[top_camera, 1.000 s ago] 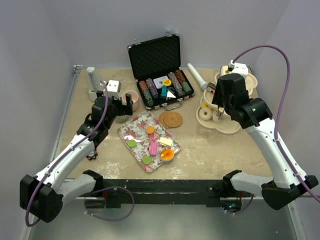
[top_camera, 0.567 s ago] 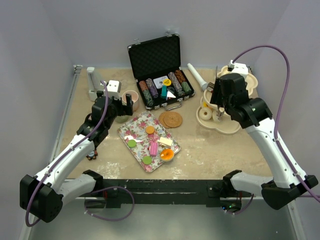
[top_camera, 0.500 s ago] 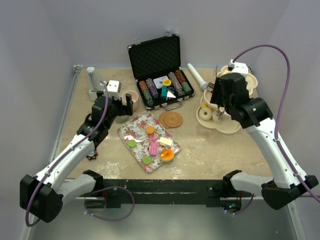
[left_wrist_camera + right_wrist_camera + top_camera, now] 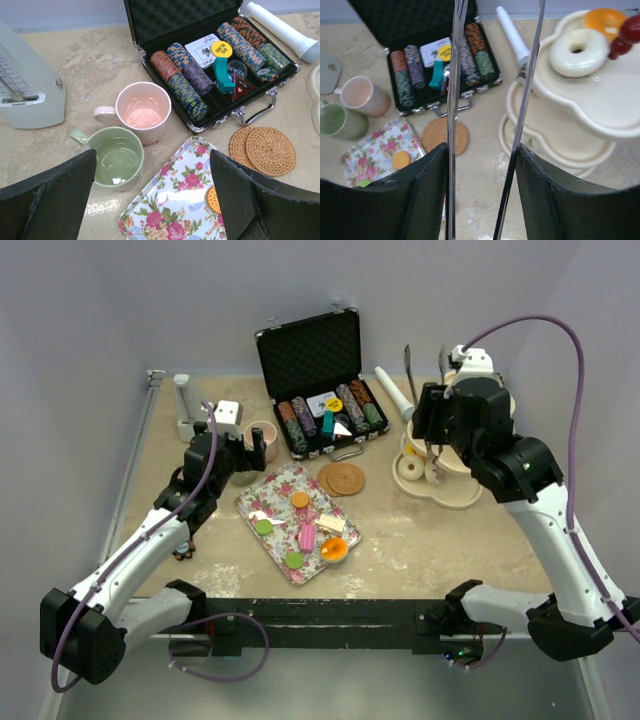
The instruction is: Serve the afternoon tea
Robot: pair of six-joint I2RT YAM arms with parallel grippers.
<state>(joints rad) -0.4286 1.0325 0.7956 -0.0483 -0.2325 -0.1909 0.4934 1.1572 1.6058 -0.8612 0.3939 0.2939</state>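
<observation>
Stand (image 4: 600,115) cream, scalloped, donuts (image 4: 576,45) atop; right gripper (image 4: 481,157) pinching tongs (image 4: 452,125), left gripper (image 4: 152,156) spread.

Plain pale lilac walls (image 4: 150,300) stand behind and beside the beige, marbled table (image 4: 420,540); the light is even.

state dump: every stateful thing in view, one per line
poker chip case: open, lid upright
pink cup: upright, empty
green cup: upright, empty
three-tier stand: upright, white donut and orange donut on top tier
floral tray: lying flat, toy sweets on it
tongs: arms spread, held in the air
left gripper: open, nothing held
right gripper: gripping the tongs
</observation>
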